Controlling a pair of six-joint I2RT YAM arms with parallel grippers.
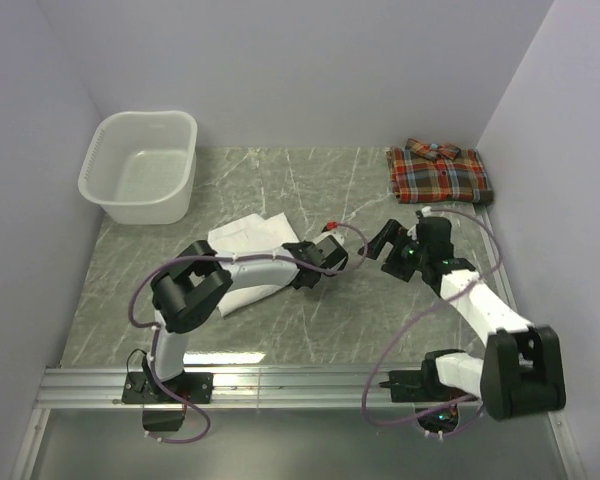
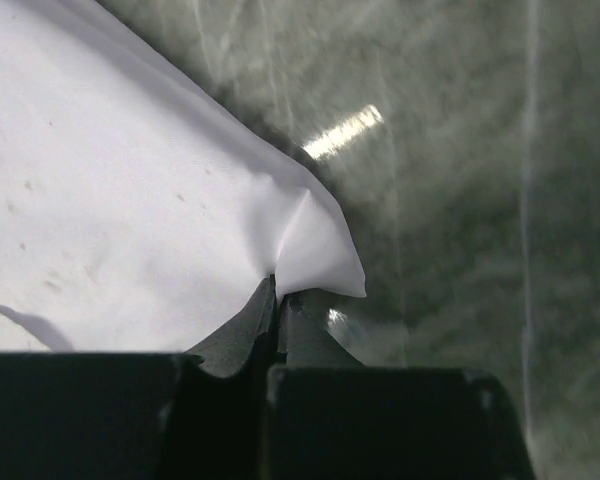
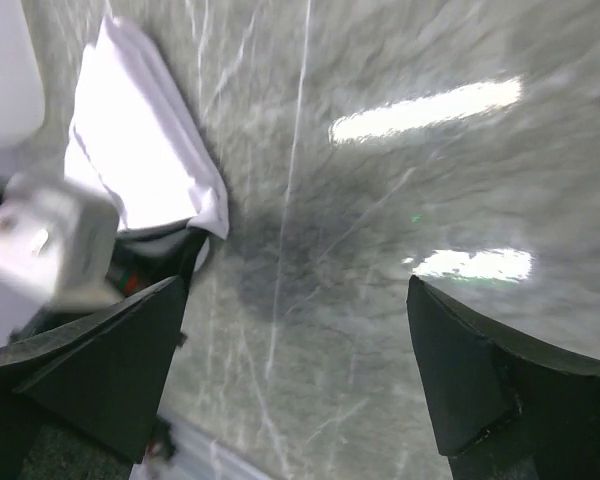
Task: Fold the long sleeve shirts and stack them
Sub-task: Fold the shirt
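item: white shirt (image 1: 248, 240). lies left of centre on the table (image 1: 310, 190), just in front of the laundry basket (image 1: 140, 165), with part of it hidden under the left arm. it looks partly folded. its long axis seems to run on a diagonal from near-left to far-right. no collar or cuff can be made out, so i cannot tell which end is the top. one pointed corner faces right, towards the middle of the table.

item: left gripper (image 2: 278, 300). fingers pressed together on that right-facing corner. the cloth puckers at the tips, and only a small bite of fabric is taken.

item: right gripper (image 3: 300, 370). fingers spread wide with nothing between them. it hovers over bare table just right of the pinched corner and close to the left gripper.

item: plaid shirt (image 1: 440, 172). folded into a flat rectangle at the far-right corner of the table, well apart from the white one. its collar faces the back wall and its longer side runs left to right.

hazards, as judged:
- the bite is shallow, so a quick pull could slip the corner free.
- the pinch may hold one layer only. lifting would then open the fold instead of carrying it.
- dragging low across the table could bunch the hidden part under the arm.
- the two grippers sit close together, so a reach for the same corner risks a knock.
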